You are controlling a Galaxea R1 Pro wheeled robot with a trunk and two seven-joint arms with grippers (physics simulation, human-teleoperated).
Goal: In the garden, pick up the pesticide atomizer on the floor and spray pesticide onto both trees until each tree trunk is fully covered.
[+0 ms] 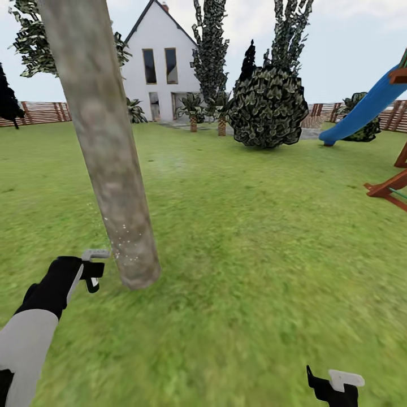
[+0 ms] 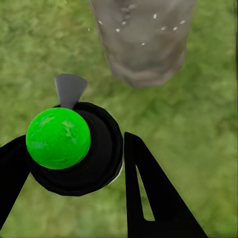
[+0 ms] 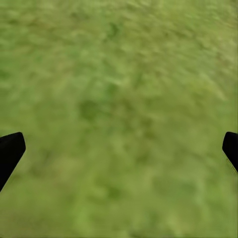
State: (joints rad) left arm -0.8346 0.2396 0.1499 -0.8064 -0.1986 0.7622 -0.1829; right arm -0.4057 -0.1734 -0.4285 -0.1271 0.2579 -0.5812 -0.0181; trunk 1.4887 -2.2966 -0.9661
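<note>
Grey-tan and mottled, the tree trunk [image 1: 104,147] leans across the upper left of the head view, its base planted in the lawn at left of centre. I hold the pesticide atomizer [image 2: 74,148] in my left gripper [image 1: 90,270] at lower left, its grey nozzle [image 2: 69,90] aimed at the trunk's foot so the mist lands on bark and not on grass. In the left wrist view the jaws are clamped on the atomizer's black body, one finger [image 2: 148,198] lying along its side, and the green ball top [image 2: 58,138] faces the camera. Fine pale specks [image 1: 127,249] dot the lowest stretch of the trunk; higher up the bark looks bare, so I judge the coverage has hardly begun.

My right gripper [image 1: 334,384] idles in the lower right corner, held low and clear of the spray line. Its wrist view looks down on the floor [image 3: 119,119], with a dark fingertip [image 3: 10,151] at each side edge: jaws wide apart, holding nothing.

Count: one trunk within reach, one atomizer, two grippers. Beyond stand one white house [image 1: 161,62], one round bush [image 1: 268,107], one blue slide [image 1: 367,107] and a slatted fence [image 1: 39,112]. Two dark-leaved trees [image 1: 212,45] rise by the house.
</note>
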